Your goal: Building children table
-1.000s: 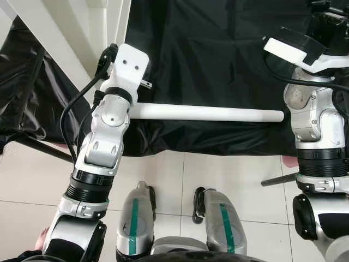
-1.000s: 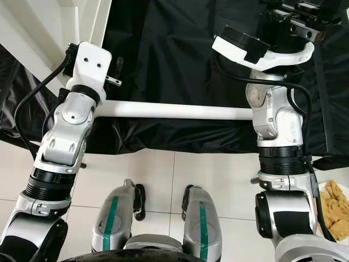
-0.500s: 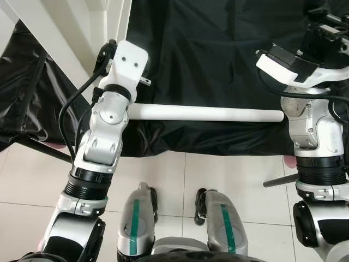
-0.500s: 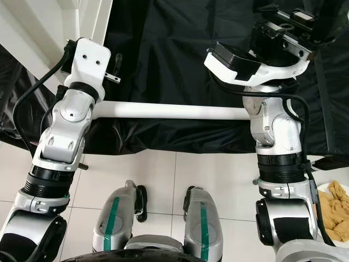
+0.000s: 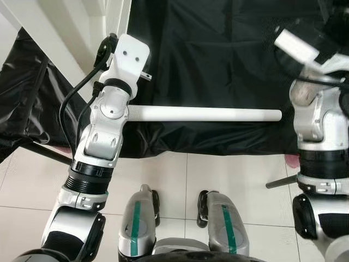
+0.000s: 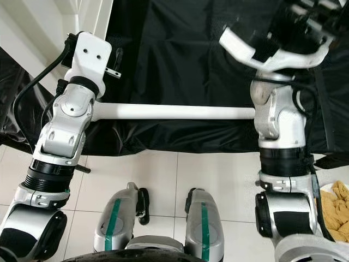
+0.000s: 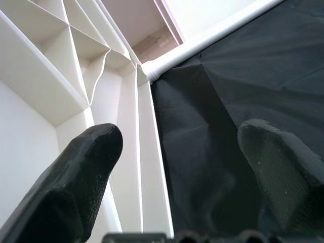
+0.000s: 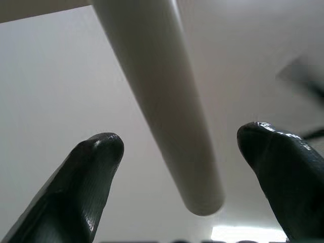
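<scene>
**Q:** How do the jaws stand, and what lies between them?

**A:** The left gripper has its jaws spread wide with nothing held; between its fingers appear black sheeting and a white slatted frame. The right gripper is likewise spread wide and grips nothing; a white round leg passes between its fingers without touching either, its end pointing away from the camera.

**Q:** Where is the task's piece, and what surrounds it?

**A:** A long white tube lies crosswise on the black cloth, near its front edge, spanning from the left arm to just beside the right arm. The left arm overlaps the tube's near end. White panels stand beyond the left arm. Below, the tiled floor shows, and a plate holding yellowish cloth sits beside the right arm.
</scene>
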### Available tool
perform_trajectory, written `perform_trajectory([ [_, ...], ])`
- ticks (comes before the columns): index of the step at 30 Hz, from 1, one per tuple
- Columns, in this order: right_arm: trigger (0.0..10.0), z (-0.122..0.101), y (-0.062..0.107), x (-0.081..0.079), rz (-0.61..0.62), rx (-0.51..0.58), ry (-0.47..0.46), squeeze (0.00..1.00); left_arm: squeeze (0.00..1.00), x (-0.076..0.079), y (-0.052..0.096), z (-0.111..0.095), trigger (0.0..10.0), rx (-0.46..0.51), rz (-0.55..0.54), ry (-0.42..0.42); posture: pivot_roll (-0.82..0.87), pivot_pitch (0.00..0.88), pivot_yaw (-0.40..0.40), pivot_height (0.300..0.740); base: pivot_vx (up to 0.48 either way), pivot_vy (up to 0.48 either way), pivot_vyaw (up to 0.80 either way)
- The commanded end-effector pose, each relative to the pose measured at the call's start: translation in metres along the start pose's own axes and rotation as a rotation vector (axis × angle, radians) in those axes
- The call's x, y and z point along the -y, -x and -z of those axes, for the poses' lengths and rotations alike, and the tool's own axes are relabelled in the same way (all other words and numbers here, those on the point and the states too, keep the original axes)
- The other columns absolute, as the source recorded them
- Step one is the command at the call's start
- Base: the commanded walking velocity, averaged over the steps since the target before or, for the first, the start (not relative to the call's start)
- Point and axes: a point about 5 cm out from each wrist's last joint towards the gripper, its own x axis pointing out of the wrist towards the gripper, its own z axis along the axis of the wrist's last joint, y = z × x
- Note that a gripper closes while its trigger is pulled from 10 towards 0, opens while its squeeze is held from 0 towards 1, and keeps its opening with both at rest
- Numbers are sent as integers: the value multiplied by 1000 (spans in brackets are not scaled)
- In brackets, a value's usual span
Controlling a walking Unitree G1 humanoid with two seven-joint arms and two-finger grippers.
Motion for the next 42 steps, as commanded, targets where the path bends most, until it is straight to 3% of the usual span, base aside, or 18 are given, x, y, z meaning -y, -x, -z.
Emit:
perform_trajectory([
  [1,10000,0,-1,-3,-8,-11,-16,0,0,-4,1,3,10000,-8,-22,-14,115,70,116,740,0,0,0],
  [17,10000,-3,-43,-6,99,38,-71,0,0,-2,6,10,10000,-39,-47,15,121,63,80,740,0,0,0],
  [18,3882,-3,-46,-5,97,45,-82,0,0,-1,7,13,10000,-51,-47,29,117,64,74,740,0,0,0],
  [19,2431,-3,-48,-5,90,48,-95,0,0,0,7,15,10000,-62,-48,39,117,64,74,740,0,0,0],
  [20,2431,-3,-48,-5,90,48,-95,0,0,0,7,15,10000,-62,-48,39,117,64,74,740,0,0,0],
  [21,0,-1,-49,-3,80,44,-107,0,0,2,8,19,10000,-84,-47,62,110,65,66,740,0,0,0],
  [22,0,4,-51,1,60,25,-119,0,0,5,11,29,10000,-128,-48,103,108,65,57,740,0,0,0],
  [27,0,11,-52,7,42,-17,-132,0,0,8,14,42,10000,-179,-51,148,100,69,51,740,0,0,0],
  [29,0,37,-50,12,-28,-217,-151,0,0,3,18,68,10000,-279,-84,203,88,76,42,740,0,0,0],
  [32,0,47,-48,14,-51,-287,-162,0,0,0,20,75,10000,-304,-99,208,87,76,42,740,0,0,0],
  [34,0,63,-44,19,-75,-413,-184,0,0,-20,17,87,10000,-327,-158,182,77,82,45,740,0,0,0],
  [35,0,63,-44,19,-75,-413,-184,0,0,-20,17,87,10000,-327,-158,182,77,82,45,740,0,0,0],
  [38,0,82,-39,28,-81,-553,-235,0,0,-67,9,100,10000,-359,-282,148,70,90,50,740,0,0,0],
  [40,0,82,-39,28,-81,-553,-235,0,0,-67,9,100,10000,-359,-282,148,70,90,50,740,0,0,0],
  [41,0,104,-34,37,-36,-689,-310,0,0,-113,5,101,10000,-356,-387,97,68,99,63,740,0,0,0],
  [42,0,104,-34,37,-36,-689,-310,0,0,-113,5,101,10000,-356,-387,97,68,99,63,740,0,0,0],
])
